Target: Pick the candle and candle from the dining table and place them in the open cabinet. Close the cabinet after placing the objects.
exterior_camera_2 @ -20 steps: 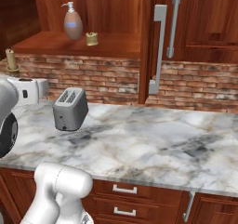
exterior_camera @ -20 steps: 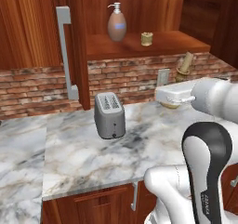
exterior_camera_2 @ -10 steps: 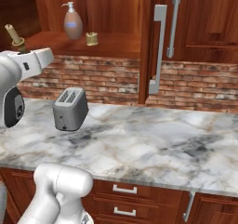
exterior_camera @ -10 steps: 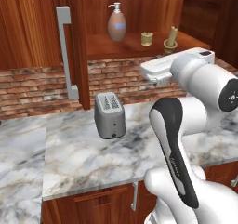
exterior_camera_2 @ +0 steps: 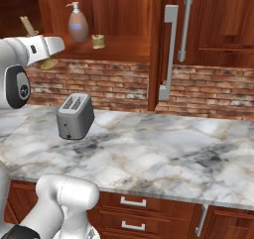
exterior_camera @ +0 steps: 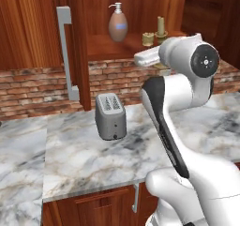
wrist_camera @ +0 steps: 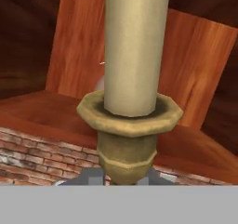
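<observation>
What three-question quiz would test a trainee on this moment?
1. True or false: the hand is shut on the tall candle.
2. Which item stands beside the short candle on the cabinet shelf? A) soap dispenser B) kettle C) mug
3. Fill in: on the marble counter stands a grey ____.

Key: 1 true; 2 A; 3 toaster.

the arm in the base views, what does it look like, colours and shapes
The arm has glossy white rounded shells, with a black band running along one link. A round dark grey joint cap bears a small white centre mark. Its white hand section is blockier. No cables show.
</observation>
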Tool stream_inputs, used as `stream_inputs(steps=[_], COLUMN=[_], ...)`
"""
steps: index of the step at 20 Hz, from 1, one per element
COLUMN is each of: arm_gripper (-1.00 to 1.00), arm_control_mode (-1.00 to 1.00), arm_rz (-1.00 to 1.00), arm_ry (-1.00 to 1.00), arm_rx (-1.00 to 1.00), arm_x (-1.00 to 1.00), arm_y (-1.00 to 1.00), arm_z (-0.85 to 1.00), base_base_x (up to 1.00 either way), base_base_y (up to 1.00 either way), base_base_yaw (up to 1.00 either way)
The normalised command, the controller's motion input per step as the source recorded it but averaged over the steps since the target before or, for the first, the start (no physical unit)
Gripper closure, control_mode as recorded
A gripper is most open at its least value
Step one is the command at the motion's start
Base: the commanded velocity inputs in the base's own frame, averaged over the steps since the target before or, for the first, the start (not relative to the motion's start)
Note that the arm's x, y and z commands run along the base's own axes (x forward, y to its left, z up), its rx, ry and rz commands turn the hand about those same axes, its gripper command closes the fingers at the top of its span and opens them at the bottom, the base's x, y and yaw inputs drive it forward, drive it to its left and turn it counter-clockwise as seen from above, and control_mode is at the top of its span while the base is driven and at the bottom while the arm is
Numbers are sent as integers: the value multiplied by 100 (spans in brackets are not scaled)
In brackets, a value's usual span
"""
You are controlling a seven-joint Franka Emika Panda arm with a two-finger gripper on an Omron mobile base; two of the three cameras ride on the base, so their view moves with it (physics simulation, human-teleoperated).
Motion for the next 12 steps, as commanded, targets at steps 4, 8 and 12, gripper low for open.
stream_inputs(steps=[4, 8, 12], arm_gripper=[100, 100, 100], arm_control_mode=[-100, -100, -100], arm_rz=[-9, -3, 0], arm_ry=[10, -4, -11], arm_rx=[15, 19, 8], arm_x=[27, 0, 9], arm_y=[3, 0, 0], arm_z=[0, -16, -21], base_base_x=[0, 0, 0], base_base_y=[0, 0, 0], base_base_yaw=[0, 0, 0])
